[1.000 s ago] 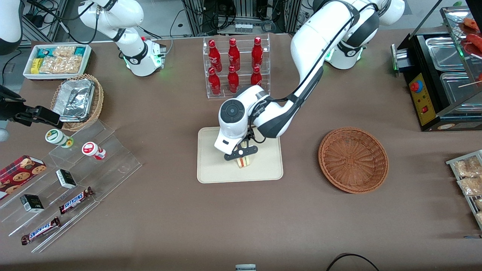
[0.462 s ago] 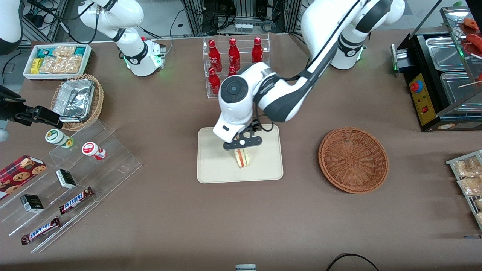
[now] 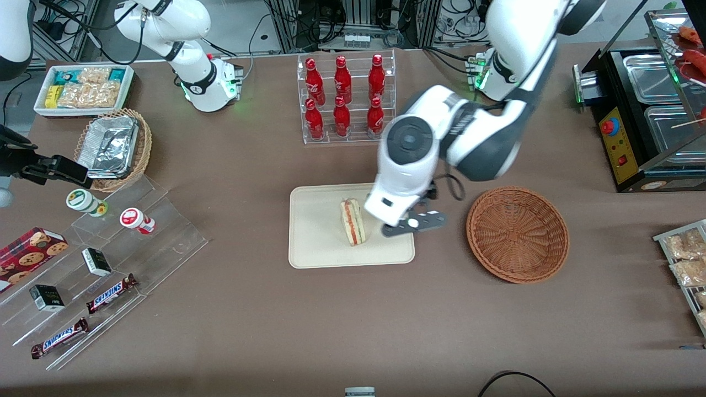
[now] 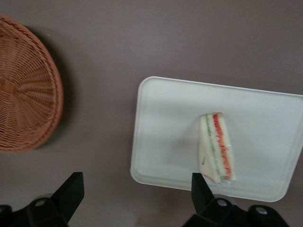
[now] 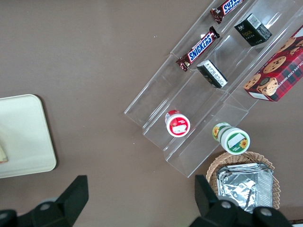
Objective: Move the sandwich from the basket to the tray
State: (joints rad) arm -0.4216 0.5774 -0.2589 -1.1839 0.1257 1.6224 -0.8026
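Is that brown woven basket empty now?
Yes, empty: the basket shows only bare weave. The sandwich lies on the tray; the open gripper hovers beside it.

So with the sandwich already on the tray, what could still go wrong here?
The sandwich stands on edge on the tray, so a nudge might tip it flat. The open gripper hangs over the tray's end nearest the basket, beside the sandwich, so a low sideways move could clip it or catch the tray's rim.

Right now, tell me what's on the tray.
Only the sandwich lies on the tray. The open pincer hovers over the tray's edge nearest the basket, hiding a small part of it.
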